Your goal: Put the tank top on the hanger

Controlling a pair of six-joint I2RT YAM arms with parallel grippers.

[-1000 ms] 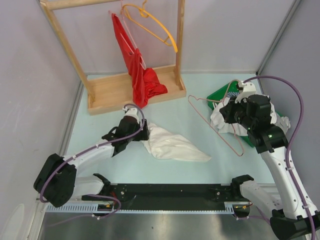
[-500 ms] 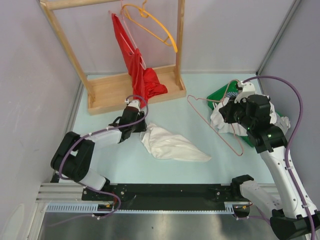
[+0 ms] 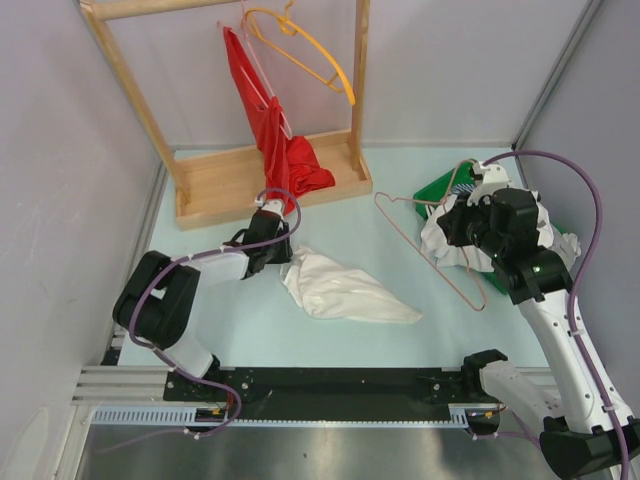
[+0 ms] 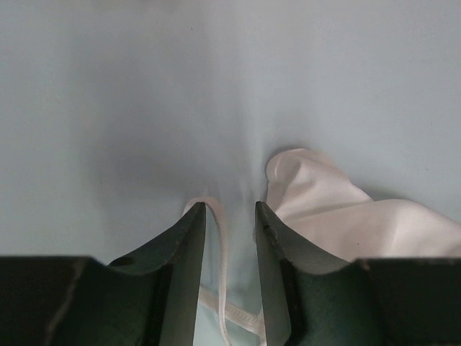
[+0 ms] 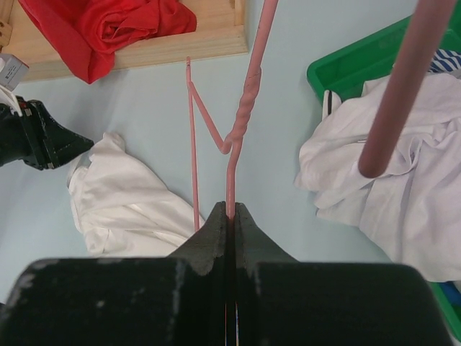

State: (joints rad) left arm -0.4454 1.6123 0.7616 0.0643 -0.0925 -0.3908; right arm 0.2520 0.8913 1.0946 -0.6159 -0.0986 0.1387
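Tank top (image 3: 345,290) is laid mid-bench (image 3: 220,320). Left pincer (image 4: 230,216) is open astride a strap (image 4: 218,274); right pincer (image 5: 230,214) is clamped on hanger (image 5: 241,130). Risk: thin strap could be missed on closing.

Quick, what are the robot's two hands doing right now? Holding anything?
Left gripper: open, with a strap of the tank top between its jaws.
Right gripper: shut on the hanger.
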